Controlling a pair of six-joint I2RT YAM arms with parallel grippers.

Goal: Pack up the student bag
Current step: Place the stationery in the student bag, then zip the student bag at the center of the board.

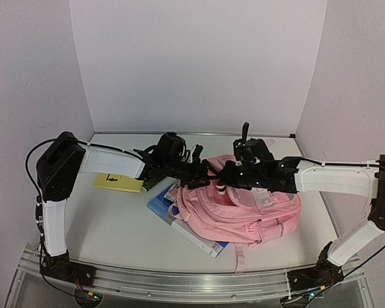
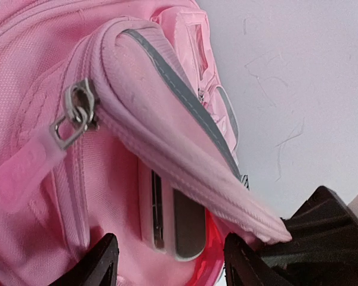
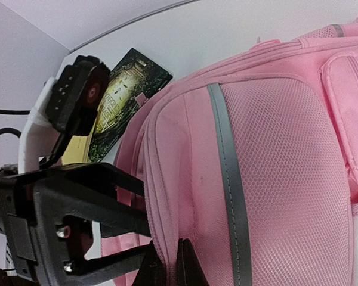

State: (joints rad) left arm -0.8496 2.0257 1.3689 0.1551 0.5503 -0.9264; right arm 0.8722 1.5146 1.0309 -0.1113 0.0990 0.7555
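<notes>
The student bag [image 1: 256, 208] is a pink backpack lying on the table at centre right. My right gripper [image 1: 223, 183] is at its top left and is shut on the zipped edge of a lifted pocket flap [image 3: 172, 265]. In the left wrist view the flap [image 2: 185, 149] is held up and the pocket gapes. Inside lies a flat white and grey item [image 2: 167, 220] with a red rim. My left gripper [image 2: 170, 268] is open at the pocket mouth, one finger either side of that item, neither touching it. A metal zip pull [image 2: 71, 119] hangs at the left.
A blue book [image 1: 163, 205] lies partly under the bag's left side. A yellow pad [image 1: 117, 183] and a dark green book [image 3: 122, 101] lie further left, below my left arm. White walls close in the table at the back and sides.
</notes>
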